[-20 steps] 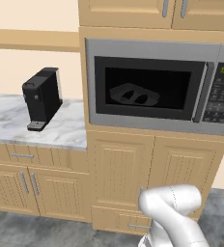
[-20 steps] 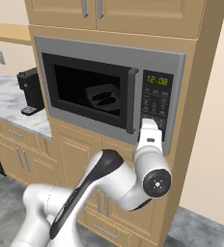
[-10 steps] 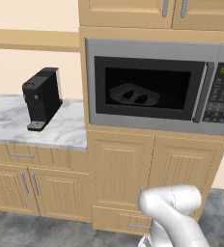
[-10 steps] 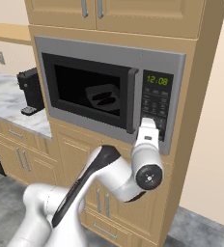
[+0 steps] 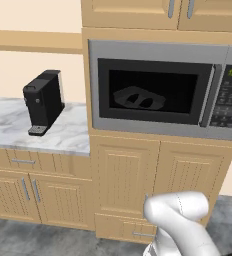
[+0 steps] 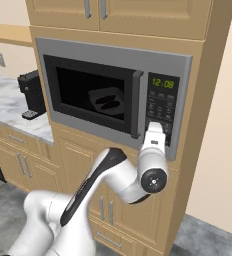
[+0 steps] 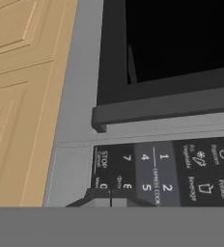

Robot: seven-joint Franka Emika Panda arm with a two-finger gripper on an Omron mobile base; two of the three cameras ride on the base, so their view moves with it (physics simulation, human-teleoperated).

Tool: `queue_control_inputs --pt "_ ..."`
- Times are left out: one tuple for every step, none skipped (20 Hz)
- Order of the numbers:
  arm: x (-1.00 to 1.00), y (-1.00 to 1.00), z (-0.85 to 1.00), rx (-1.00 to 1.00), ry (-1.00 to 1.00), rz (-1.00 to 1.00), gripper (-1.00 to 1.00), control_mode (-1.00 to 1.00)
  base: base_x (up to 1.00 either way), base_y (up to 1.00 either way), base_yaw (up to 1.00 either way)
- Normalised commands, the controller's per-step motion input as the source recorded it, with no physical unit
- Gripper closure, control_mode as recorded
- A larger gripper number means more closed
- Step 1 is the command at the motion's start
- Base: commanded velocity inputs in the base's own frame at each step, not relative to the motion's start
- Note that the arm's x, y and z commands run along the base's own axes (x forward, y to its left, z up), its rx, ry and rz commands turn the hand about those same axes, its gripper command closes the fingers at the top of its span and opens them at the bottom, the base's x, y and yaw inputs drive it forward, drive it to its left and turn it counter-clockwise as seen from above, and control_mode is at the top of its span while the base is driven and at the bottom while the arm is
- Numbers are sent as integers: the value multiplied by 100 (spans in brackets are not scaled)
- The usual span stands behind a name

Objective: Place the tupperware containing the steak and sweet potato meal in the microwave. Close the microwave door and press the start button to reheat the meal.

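Door (image 6: 95, 95) shut, tupperware (image 6: 107, 97) seen thru glass inside microwave (image 6: 113, 95), prob. w/ both food pieces in it. Gripper (image 7: 110, 201) jaws together, tip at bottom of keypad (image 6: 161, 110).

The white arm rises from its base, bends at a dark-jointed elbow low down, then reaches up and forward so the wrist stands nearly upright with its round end cap facing back toward the room. The gripper (image 6: 156, 131) points away at the top of that wrist, its fingers drawn fully together with no gap between them and nothing held. From the hand's own camera the two dark fingertips (image 7: 110, 198) sit side by side, touching, at the bottom of the picture, pressed close to the surface straight ahead of them.
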Motion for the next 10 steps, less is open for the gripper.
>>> queue_control_inputs --pt "21 -9 -9 0 0 0 100 -100 0 0 0" --pt "20 -9 -9 0 0 0 100 -100 0 0 0" --pt "21 -11 -7 0 0 0 100 -100 0 0 0" --pt "21 -14 -7 0 0 0 100 -100 0 0 0" --pt "21 -15 -6 0 0 0 100 -100 0 0 0" --pt "20 -18 -6 0 0 0 100 -100 0 0 0" --pt "19 -21 -6 0 0 0 100 -100 0 0 0" --pt "11 -26 -7 0 0 0 100 -100 0 0 0" --pt "10 -29 -9 0 0 0 100 -100 0 0 0" --pt "8 -29 -9 0 -1 0 100 -100 0 0 0"
